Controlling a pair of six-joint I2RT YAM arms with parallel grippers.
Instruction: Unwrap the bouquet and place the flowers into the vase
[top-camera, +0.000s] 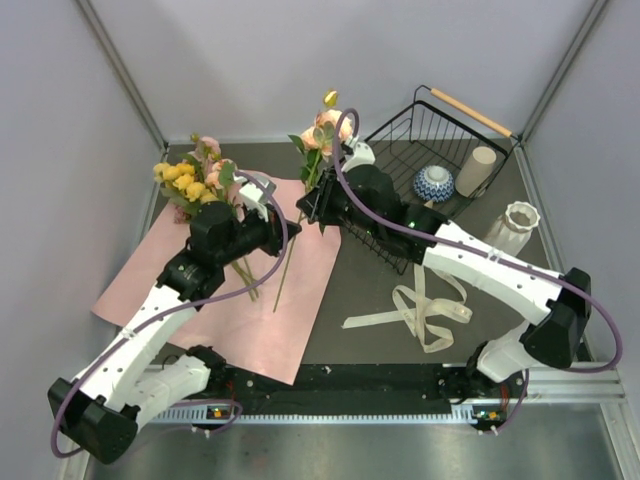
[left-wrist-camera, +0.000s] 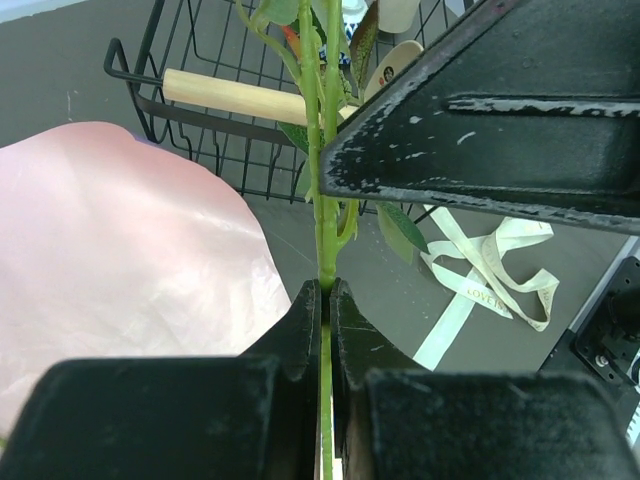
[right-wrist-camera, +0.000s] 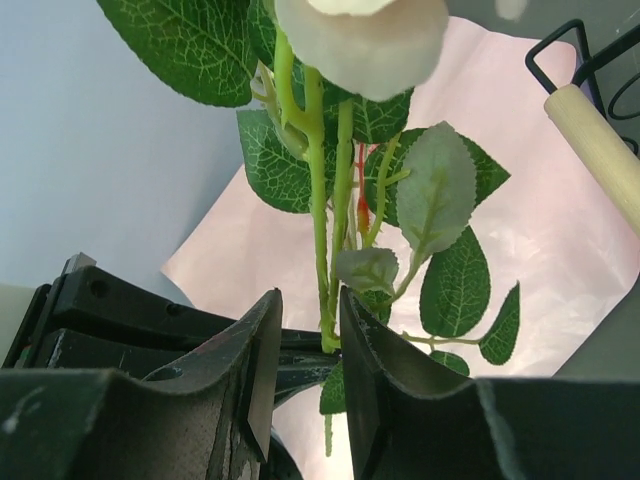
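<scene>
- The left gripper (left-wrist-camera: 327, 290) is pressed together on a peach rose stem (left-wrist-camera: 320, 190), pinching the green stalk between its fingertips.
- The right gripper (right-wrist-camera: 310, 310) meets that stem just above the left one. Its jaws stand apart on either side, with a gap wider than the stalk, which runs close to one finger.
- Seen from above, the two grippers nearly touch over the far right edge of the wrapping paper (top-camera: 215, 300). The peach bloom stands up beyond them, toward the far wall.
- The wrapping paper lies opened out flat on the left side of the table (top-camera: 370, 290).
- The remaining flowers (top-camera: 190, 180), yellow clusters and pink blooms, lie on the paper's far left corner. Their stems run under the left arm.
- The ribbon (top-camera: 425, 305) lies untied on the dark table, right of the paper.
- The vase (top-camera: 512, 228) stands upright at the right, well apart from both grippers and beside the near right corner of the wire basket (top-camera: 400, 140).
- A blue-and-white bowl (top-camera: 433, 183) and a cream cup (top-camera: 476, 170) sit inside the basket.
</scene>
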